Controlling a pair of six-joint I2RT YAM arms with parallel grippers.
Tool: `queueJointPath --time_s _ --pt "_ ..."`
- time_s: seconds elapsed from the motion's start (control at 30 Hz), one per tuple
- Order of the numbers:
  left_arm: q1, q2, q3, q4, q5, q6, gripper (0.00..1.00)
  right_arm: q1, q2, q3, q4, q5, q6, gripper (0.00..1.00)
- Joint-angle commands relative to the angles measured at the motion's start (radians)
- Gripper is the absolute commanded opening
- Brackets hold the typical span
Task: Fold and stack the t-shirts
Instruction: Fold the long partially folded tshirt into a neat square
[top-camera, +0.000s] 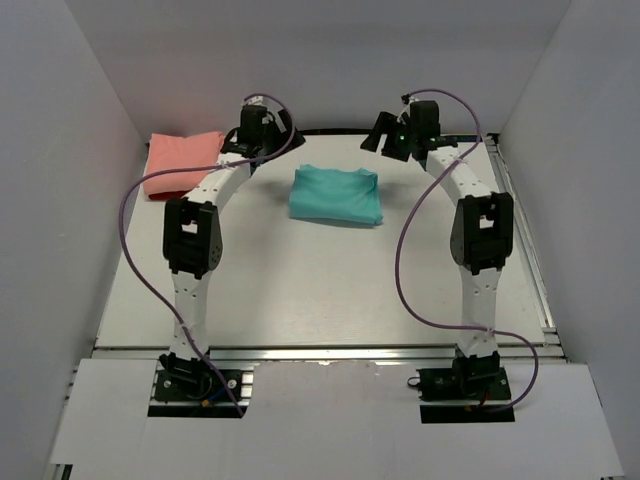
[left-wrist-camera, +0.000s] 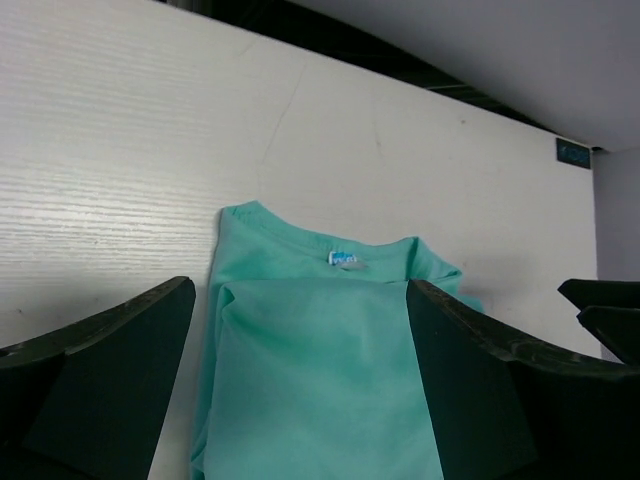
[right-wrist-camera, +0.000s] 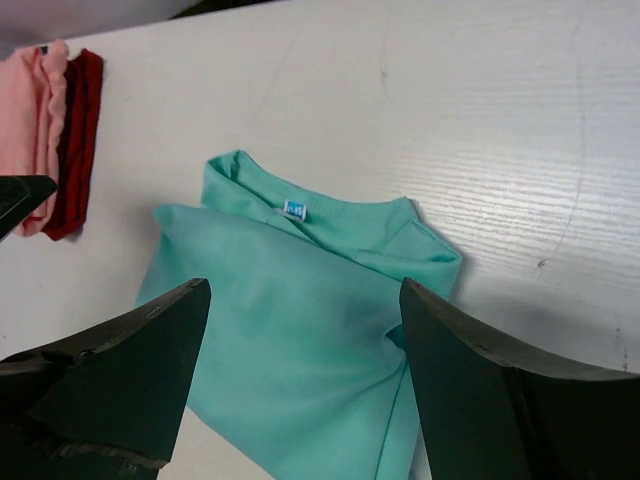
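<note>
The left gripper (left-wrist-camera: 298, 284) has its jaws spread wide and released, with nothing between the two dark fingers (left-wrist-camera: 110, 360). It hangs above the teal shirt (left-wrist-camera: 320, 380) without touching it. The right gripper (right-wrist-camera: 302, 285) is the same: its jaws are parted and it grasps nothing, and its fingers (right-wrist-camera: 130, 370) frame the same shirt from its own side.

The teal shirt lies folded into a rough rectangle, flat on the white table (top-camera: 300, 290), at the far middle and between the two grippers. Its neckline is on top at one end, where a small blue-and-white label (right-wrist-camera: 294, 209) shows inside the collar (the lettering is too small to read). A folded-over layer covers most of the body, and one edge is slightly rumpled on the side seen by the right wrist camera.

Well apart from it, at the far left corner of the table, sits the pink shirt (top-camera: 180, 160), folded and just beside the left arm's wrist. The dark red shirt (right-wrist-camera: 75, 140) touches it along one edge. It seems to lie underneath, though only a narrow strip of it shows.

Both arms reach forward from their bases at the near edge and bend inward toward the teal shirt. A purple cable (top-camera: 140, 270) loops beside each arm. Plain white walls (top-camera: 60, 120) close in the table on the left, right and far sides.
</note>
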Motion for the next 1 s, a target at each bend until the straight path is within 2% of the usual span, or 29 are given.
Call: queueJointPath --time_s 0.0,0.1,0.23,0.37,0.57,0.73,0.77,0.87,0.9,0.93,0.97 --pt "0.006 -0.13 -0.017 0.028 0.037 0.03 0.98 -0.014 -0.101 -0.001 0.07 -0.006 -0.056 0.82" --pt "0.009 -0.152 -0.102 0.015 0.089 0.07 0.98 -0.017 -0.135 -0.093 0.058 -0.023 -0.149 0.8" --pt "0.011 -0.183 -0.306 0.079 0.152 0.105 0.98 -0.025 -0.185 -0.262 0.115 -0.067 -0.22 0.74" --pt "0.013 -0.222 -0.455 0.125 0.13 0.104 0.98 -0.027 -0.208 -0.377 0.136 -0.109 -0.234 0.76" --pt "0.013 -0.256 -0.551 0.122 0.102 0.11 0.98 -0.025 -0.244 -0.535 0.173 -0.121 -0.2 0.76" --pt "0.013 -0.235 -0.566 0.133 0.105 0.103 0.97 -0.025 -0.227 -0.575 0.173 -0.142 -0.188 0.72" --pt "0.013 -0.215 -0.563 0.136 0.125 0.096 0.96 -0.024 -0.221 -0.581 0.173 -0.15 -0.185 0.68" --pt "0.013 -0.189 -0.545 0.145 0.149 0.08 0.85 -0.017 -0.201 -0.589 0.184 -0.176 -0.168 0.57" --pt "0.011 -0.18 -0.543 0.151 0.154 0.073 0.79 -0.016 -0.196 -0.587 0.187 -0.182 -0.165 0.56" --pt "0.011 -0.173 -0.539 0.166 0.163 0.06 0.66 -0.014 -0.189 -0.587 0.187 -0.187 -0.164 0.55" --pt "0.011 -0.169 -0.534 0.171 0.172 0.053 0.63 -0.01 -0.185 -0.589 0.188 -0.187 -0.164 0.54"
